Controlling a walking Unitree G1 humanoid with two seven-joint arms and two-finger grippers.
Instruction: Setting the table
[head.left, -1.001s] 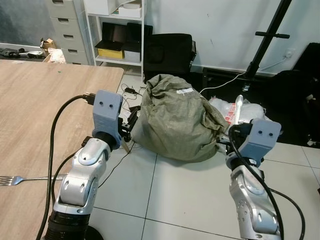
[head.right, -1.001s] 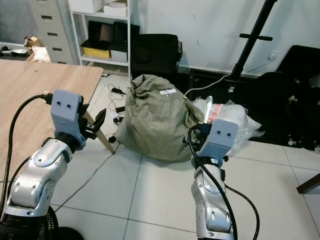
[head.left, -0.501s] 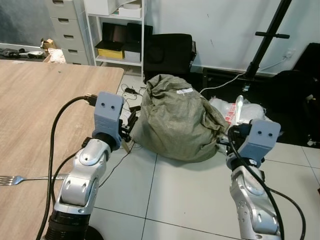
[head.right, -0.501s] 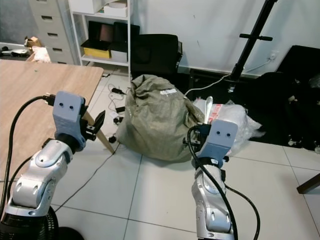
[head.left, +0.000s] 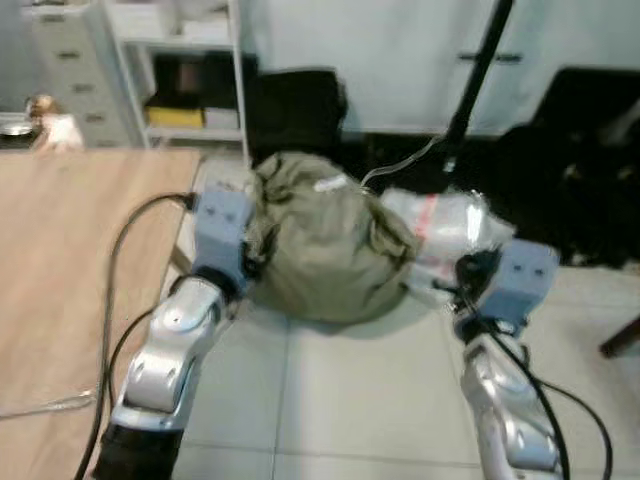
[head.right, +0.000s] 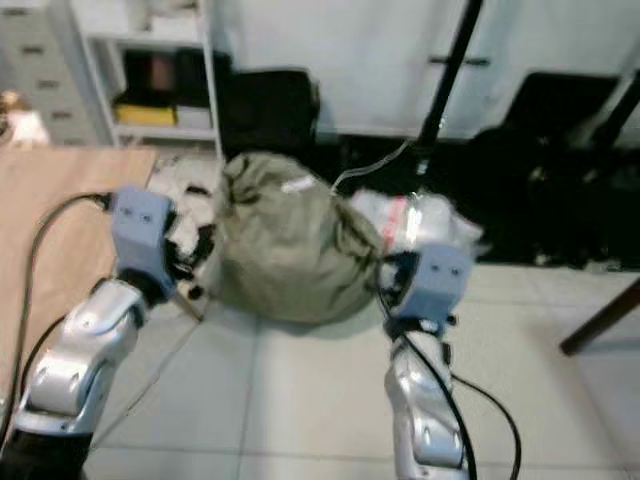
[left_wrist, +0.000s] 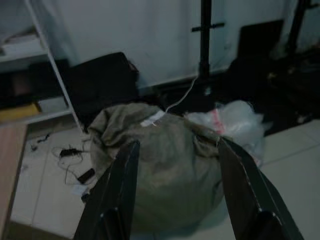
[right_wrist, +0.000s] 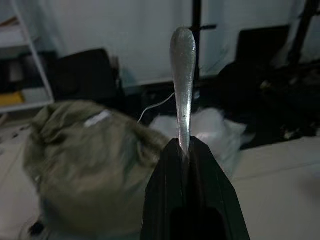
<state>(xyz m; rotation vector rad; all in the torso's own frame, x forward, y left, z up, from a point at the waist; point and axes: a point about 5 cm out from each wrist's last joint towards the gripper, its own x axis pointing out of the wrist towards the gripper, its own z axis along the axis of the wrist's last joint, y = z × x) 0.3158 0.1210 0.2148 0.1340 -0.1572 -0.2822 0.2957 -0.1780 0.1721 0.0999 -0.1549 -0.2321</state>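
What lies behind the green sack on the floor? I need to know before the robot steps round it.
Behind the green sack lie a white plastic bag and a black stand by the wall. The floor directly behind the sack is covered.

Olive-green cloth sack (head.left: 320, 245) at centre, pale wooden table (head.left: 60, 260) left, shiny silver metal utensil handle (right_wrist: 182, 75) — glossy whitish tiled floor (head.left: 370, 400).

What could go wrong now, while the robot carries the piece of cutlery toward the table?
1. The right claw pinches only the lower end of the thin metal utensil; it might slip or tilt.
2. The green sack and floor cables lie close in front; the robot might trip.
3. The head views are blurred, so aiming at the wooden table may be less sure. The left claw is open, holding nothing.
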